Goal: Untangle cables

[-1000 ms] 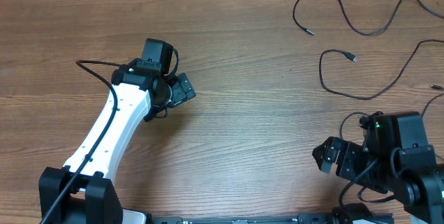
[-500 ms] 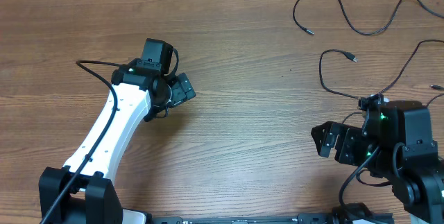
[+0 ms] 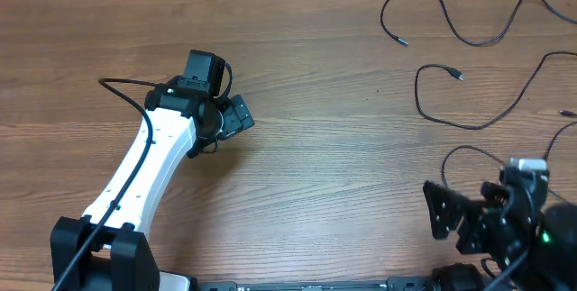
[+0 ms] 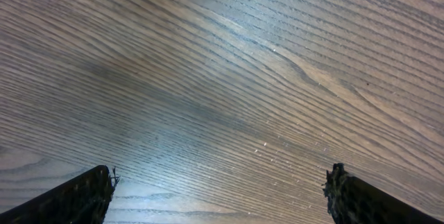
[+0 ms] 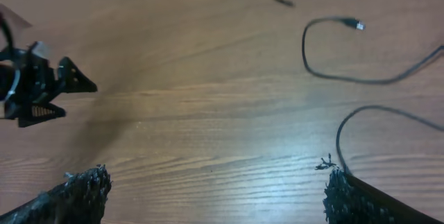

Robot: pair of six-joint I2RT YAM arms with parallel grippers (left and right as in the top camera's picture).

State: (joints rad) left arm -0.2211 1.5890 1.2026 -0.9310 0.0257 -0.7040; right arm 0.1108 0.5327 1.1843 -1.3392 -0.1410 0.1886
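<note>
Overhead, the right arm (image 3: 518, 223) has pulled back toward the near edge since a second ago, and the frame now cuts off part of its black body. The left arm (image 3: 144, 160), well to the left of the right arm, has not shifted, and the cables (image 3: 417, 93) lie as they did. A brown wood-grain surface (image 3: 315, 174) fills every view, with fine straight lines and a soft sheen under the wrist cameras. The left arm has a white shell and black joints, while the right arm shows black blocks and a small green light. Both pairs of jaws stand wide apart, with only bare wood between their rough black tips. The thin black cables curl in loose open loops beyond the right arm, with small plugs at their ends. One arc comes close to the right jaws; whether it touches them I cannot tell.
</note>
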